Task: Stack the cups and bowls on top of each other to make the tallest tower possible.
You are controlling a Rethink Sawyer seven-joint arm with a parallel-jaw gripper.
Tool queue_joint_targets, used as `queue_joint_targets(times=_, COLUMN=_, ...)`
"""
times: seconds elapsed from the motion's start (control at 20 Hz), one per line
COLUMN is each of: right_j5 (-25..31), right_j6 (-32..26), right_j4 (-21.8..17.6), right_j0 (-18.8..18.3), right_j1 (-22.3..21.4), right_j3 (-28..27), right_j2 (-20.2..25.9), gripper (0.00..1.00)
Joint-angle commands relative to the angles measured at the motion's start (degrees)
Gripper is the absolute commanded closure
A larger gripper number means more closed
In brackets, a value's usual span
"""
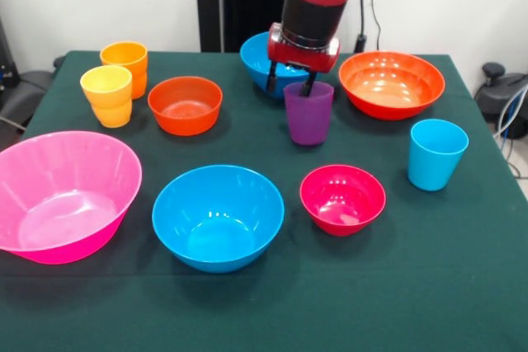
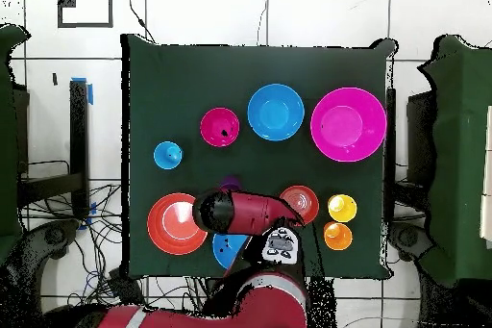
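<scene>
Standing upright, mouth up, the purple tumbler (image 1: 308,113) rests on the dark green tablecloth (image 1: 429,286), behind the crimson bowl (image 1: 342,199) and before a blue bowl (image 1: 266,59). The gripper (image 1: 290,82) straddles its left rim from above, fingers parted around the wall. White wall behind.

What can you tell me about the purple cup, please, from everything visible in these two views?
The purple cup is a smooth, slightly translucent plastic tumbler, tapering toward its base. It stands upright, mouth up, on the green tablecloth, between the far blue bowl and the wide orange bowl, not stacked on anything. The gripper is at its rim, one finger dipping inside. From overhead the arm hides most of it.
</scene>
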Motion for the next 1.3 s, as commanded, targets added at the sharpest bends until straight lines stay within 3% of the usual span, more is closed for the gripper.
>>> queue_joint_targets(times=0.05, right_j5=-2.30, right_j6=12.65, right_j4=4.00, right_j0=1.58, right_j1=7.10, right_j3=-3.21, right_j2=3.71, gripper=0.00)
queue_joint_targets(times=0.3, right_j5=-6.85, right_j6=12.79, right_j4=4.94, right_j0=0.80, right_j1=9.64, right_j3=-4.75, right_j2=4.92, gripper=0.00)
queue_joint_targets(times=0.55, right_j5=-13.13, right_j6=10.08, right_j4=2.97, right_j0=-2.26, right_j1=11.25, right_j3=-6.10, right_j2=8.90, gripper=0.00)
queue_joint_targets(times=0.6, right_j5=-16.27, right_j6=9.77, right_j4=1.49, right_j0=-1.87, right_j1=11.44, right_j3=-6.64, right_j2=8.60, gripper=1.00)
queue_joint_targets(times=0.75, right_j5=-19.11, right_j6=9.99, right_j4=0.50, right_j0=-1.53, right_j1=11.44, right_j3=-6.50, right_j2=8.42, gripper=1.00)
queue_joint_targets(times=0.8, right_j5=-17.50, right_j6=9.65, right_j4=0.61, right_j0=0.14, right_j1=11.54, right_j3=-7.55, right_j2=6.51, gripper=1.00)
queue_joint_targets(times=0.95, right_j5=-15.89, right_j6=8.70, right_j4=0.76, right_j0=0.36, right_j1=9.98, right_j3=-7.72, right_j2=6.46, gripper=1.00)
queue_joint_targets(times=1.3, right_j5=-14.00, right_j6=6.21, right_j4=-0.55, right_j0=-4.38, right_j1=4.19, right_j3=-3.76, right_j2=10.78, gripper=1.00)
